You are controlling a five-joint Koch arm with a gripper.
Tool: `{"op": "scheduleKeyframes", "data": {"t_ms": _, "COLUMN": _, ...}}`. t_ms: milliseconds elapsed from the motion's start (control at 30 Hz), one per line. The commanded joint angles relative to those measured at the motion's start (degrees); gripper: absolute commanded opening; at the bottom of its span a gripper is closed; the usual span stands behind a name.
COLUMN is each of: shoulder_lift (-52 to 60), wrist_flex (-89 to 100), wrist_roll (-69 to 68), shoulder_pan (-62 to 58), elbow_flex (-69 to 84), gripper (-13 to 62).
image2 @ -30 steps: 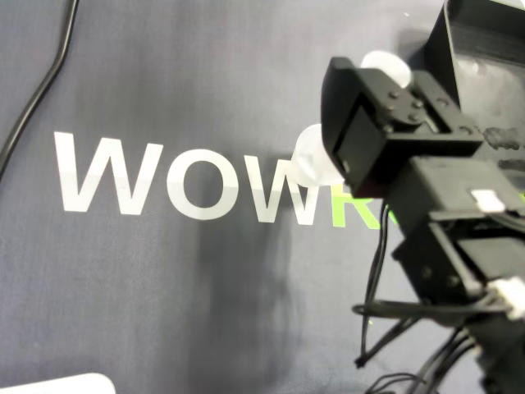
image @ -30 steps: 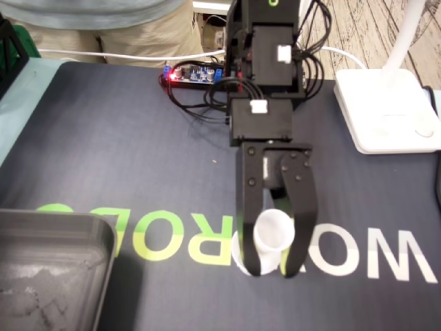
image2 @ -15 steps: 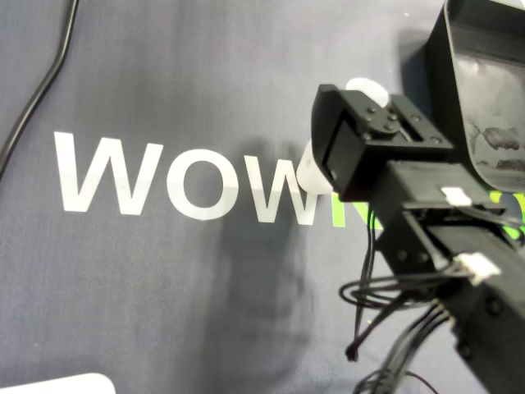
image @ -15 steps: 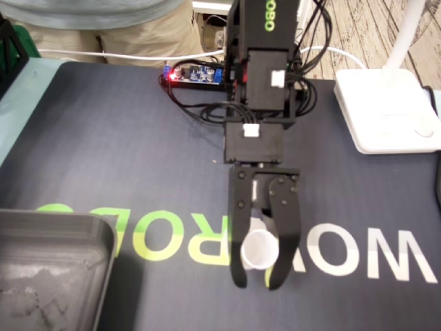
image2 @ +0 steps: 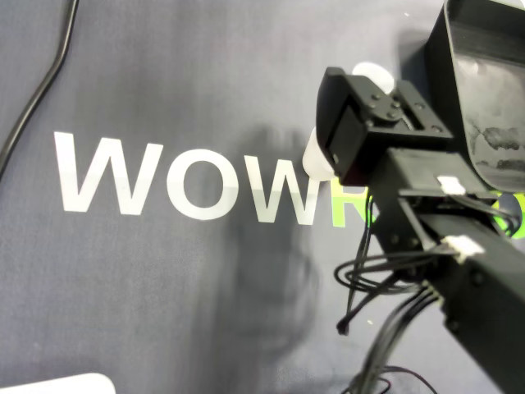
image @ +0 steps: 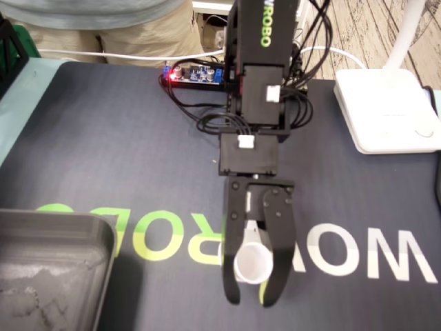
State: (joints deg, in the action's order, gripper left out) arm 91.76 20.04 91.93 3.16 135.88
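One white cup [image: 252,263] — between gripper [image: 251,301] jaws

Small cup [image: 252,264]: plain white.
Gripper [image: 250,301]: matte black.
Mat [image: 124,152]: dark grey-blue; block lettering [image: 375,254] part white, part lime green.
Tray [image: 69,224], mat's lower left corner: grey, mottled inside.
Lamp base [image: 386,110], mat's upper right edge: white.

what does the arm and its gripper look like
Matte black arm of boxy blocks, with green-and-white "ROBO" lettering up top, small white connectors and loose black cables. The gripper has two long, tapered black fingers.
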Motion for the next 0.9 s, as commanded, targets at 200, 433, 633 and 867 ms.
{"op": "scheduleKeyframes", "data": {"t_ms": 200, "shoulder_lift": -1.9, "wrist_flex": 6.2, "wrist_roll": -0.4, "shoulder_pan": 0.4, "elbow_flex": -6.4, "gripper": -0.7}}
{"op": "scheduleKeyframes", "data": {"t_ms": 433, "shoulder_lift": -3.5, "wrist_flex": 6.7, "wrist_roll": -1.1, "shoulder_pan": 0.8, "elbow_flex": -8.2, "gripper": -0.7}}
{"op": "scheduleKeyframes", "data": {"t_ms": 633, "shoulder_lift": -4.1, "wrist_flex": 6.9, "wrist_roll": -1.3, "shoulder_pan": 0.8, "elbow_flex": -8.2, "gripper": -0.5}}
{"op": "scheduleKeyframes", "data": {"t_ms": 867, "shoulder_lift": -4.7, "wrist_flex": 6.8, "wrist_roll": -0.7, "shoulder_pan": 1.1, "elbow_flex": -6.9, "gripper": 20.5}}
